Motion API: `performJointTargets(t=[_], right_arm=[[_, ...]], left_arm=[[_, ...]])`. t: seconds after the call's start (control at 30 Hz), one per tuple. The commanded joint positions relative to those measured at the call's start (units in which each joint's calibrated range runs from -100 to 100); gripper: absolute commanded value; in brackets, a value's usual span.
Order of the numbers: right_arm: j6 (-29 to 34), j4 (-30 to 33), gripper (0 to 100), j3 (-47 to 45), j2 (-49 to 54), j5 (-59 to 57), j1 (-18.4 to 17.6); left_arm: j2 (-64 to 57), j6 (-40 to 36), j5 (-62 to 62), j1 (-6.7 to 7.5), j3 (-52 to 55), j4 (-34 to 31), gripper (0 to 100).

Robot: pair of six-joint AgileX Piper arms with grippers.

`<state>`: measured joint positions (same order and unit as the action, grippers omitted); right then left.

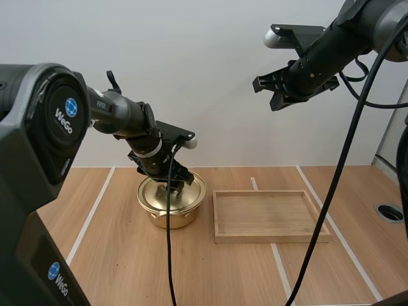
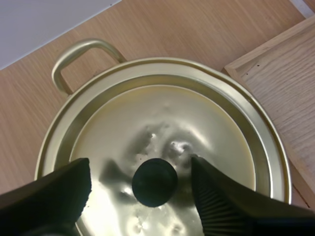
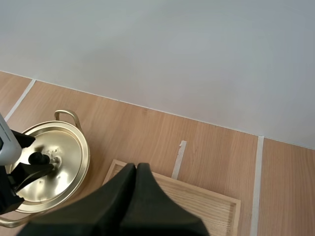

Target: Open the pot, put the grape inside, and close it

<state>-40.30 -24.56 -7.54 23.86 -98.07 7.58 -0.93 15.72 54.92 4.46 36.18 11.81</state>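
From the high view I see my left gripper [image 1: 173, 185] lowered onto the pot [image 1: 171, 213]. The pot stands on the bench [image 1: 121, 268] toward its far edge, just beside the left edge of the wooden tray [image 1: 271, 238], and its lid [image 1: 153, 191] is on. My right gripper [image 1: 280, 89] hangs high in the air, well apart from both, roughly over the tray's far edge. In the left wrist view, my left fingers [image 2: 221, 201] stand apart with their ribbed faces turned inward. The lid's black knob [image 2: 154, 182] lies between them, with a gap showing on each side, so nothing is gripped now. One pot handle [image 2: 81, 56] points away from the tray's corner. In the right wrist view, my right fingers lie together as one dark wedge, closed on nothing, above the tray's far-left corner. I judge the closing step is in hand. The next move calls for drawing the open left fingers up off the knob, leaving the lid on the pot.
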Motion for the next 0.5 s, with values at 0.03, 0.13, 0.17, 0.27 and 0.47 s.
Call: performJointTargets(t=[0.03,0.13,0.17,0.27,0.47], right_arm=[[-0.64,-0.42,0,-0.11,0.88,-1.13,0.16],[-0.64,-0.42,0,-0.11,0.88,-1.93,0.16],[-0.64,-0.42,0,-0.11,0.88,-1.93,0.16],[-0.64,-0.42,0,-0.11,0.88,-1.93,0.16],[-0.64,-0.42,0,-0.11,0.88,-1.93,0.16]], left_arm=[[0.27,0.45,0.03,0.21,0.07,-0.52,100],[0.17,0.45,0.79,0.21,-0.46,-0.52,100],[0.17,0.45,1.82,0.21,-1.10,-0.52,100],[-0.23,0.45,6.81,0.21,-4.26,-0.52,100],[-4.82,0.45,13.24,0.21,-11.75,-0.65,100]])
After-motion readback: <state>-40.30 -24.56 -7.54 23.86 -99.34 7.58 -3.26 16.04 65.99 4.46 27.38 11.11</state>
